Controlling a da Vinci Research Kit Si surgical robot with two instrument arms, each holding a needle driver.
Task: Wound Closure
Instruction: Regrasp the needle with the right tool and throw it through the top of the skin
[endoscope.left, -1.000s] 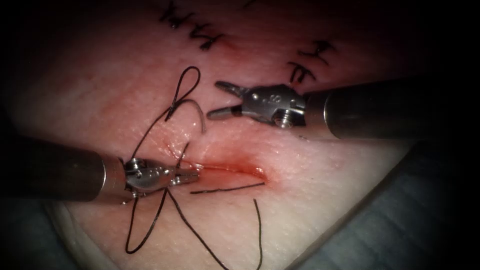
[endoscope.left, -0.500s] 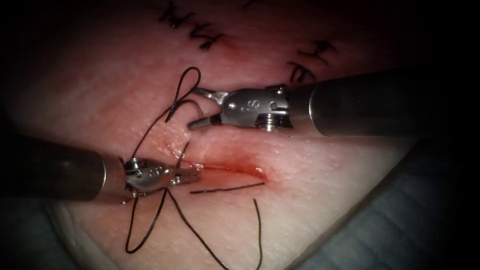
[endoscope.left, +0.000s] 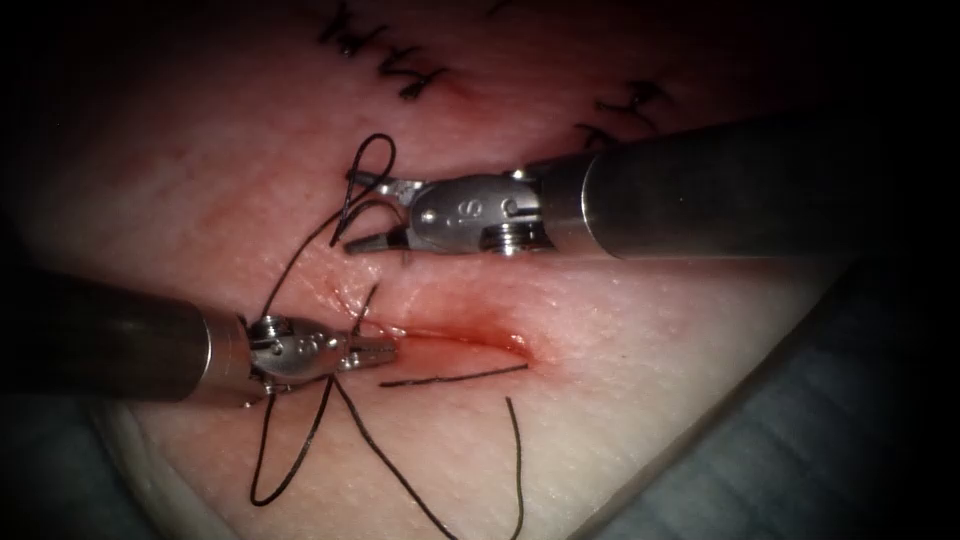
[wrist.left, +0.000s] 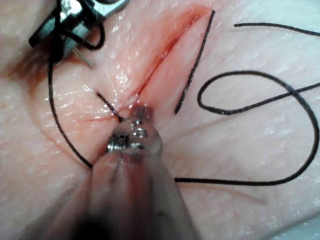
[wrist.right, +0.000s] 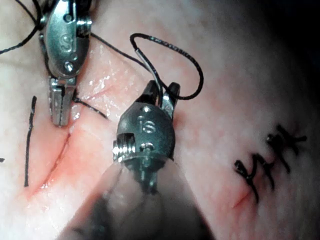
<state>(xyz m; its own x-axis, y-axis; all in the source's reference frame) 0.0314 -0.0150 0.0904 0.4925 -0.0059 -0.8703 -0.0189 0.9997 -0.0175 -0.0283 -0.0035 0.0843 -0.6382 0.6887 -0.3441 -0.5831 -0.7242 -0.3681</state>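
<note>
Tissue (endoscope.left: 620, 330), needle (wrist.right: 152, 75) between right tool's (endoscope.left: 362, 212) parted jaws

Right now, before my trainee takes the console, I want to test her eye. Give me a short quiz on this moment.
1. What do the left tool's jaws hold?
2. True or false: the right tool has its jaws shut on the needle.
3. Where is the needle? A) lying on the tissue above the cut in the endoscope view, between the right tool's open jaws; B) buried in the cut; C) in the left tool's jaws.
Key: 1 the thread, it seems, at the cut's left end; 2 false; 3 A.
</note>
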